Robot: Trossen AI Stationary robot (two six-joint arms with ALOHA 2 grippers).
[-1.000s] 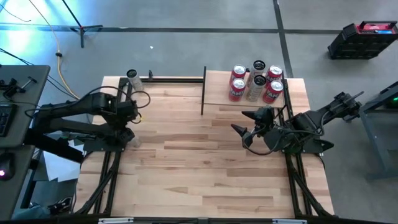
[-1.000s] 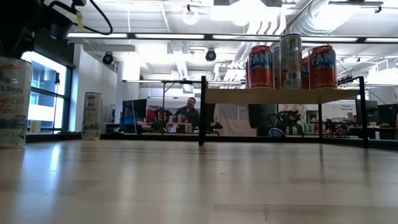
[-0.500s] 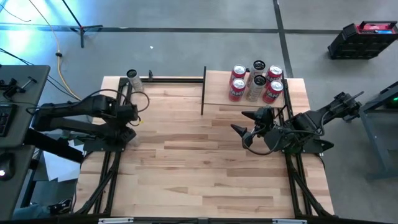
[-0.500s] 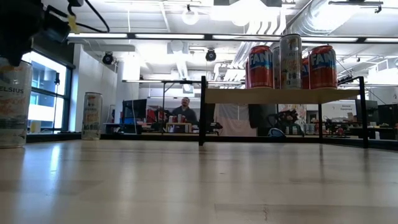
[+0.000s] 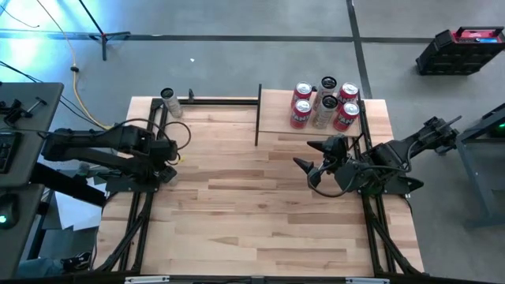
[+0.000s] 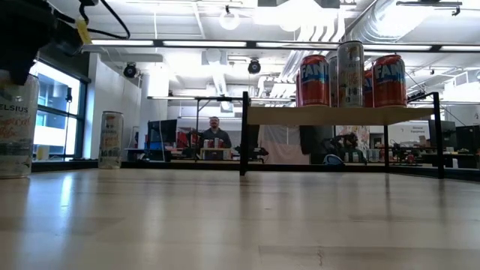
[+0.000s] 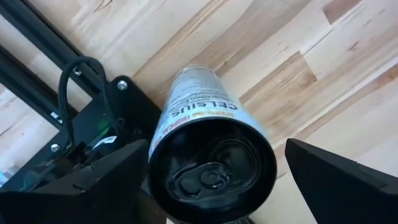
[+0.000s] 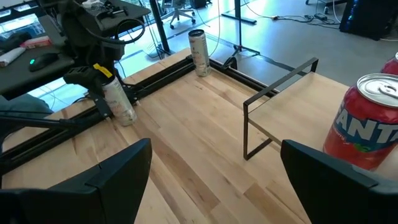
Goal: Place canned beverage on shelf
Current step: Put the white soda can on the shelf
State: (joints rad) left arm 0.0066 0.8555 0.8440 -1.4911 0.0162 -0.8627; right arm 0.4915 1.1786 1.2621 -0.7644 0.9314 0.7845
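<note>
High view: the shelf (image 5: 272, 114), a pale wood board with thin black uprights, sits at upper centre of the planked tabletop (image 5: 252, 205) and carries six cans (image 5: 323, 103), four of them red. A slim silver can (image 5: 170, 102) stands at the table's upper left corner. The left gripper (image 5: 164, 164) hangs at the left edge, the right gripper (image 5: 312, 158) right of centre, its fingers spread and empty.

Low view: red cans lettered "FAN" (cut off) (image 6: 314, 79) stand on the shelf at upper right; a white can reading "ELSIUS" (image 6: 16, 124) stands at far left.

Left wrist view: a white cylinder printed "CELSIUS" (image 7: 208, 155), black lid with pull tab, stands upright between the open dark fingers (image 7: 109, 180), apparently untouched.

Right wrist view: a red can (image 8: 367, 127) at right reads "ANT"
</note>
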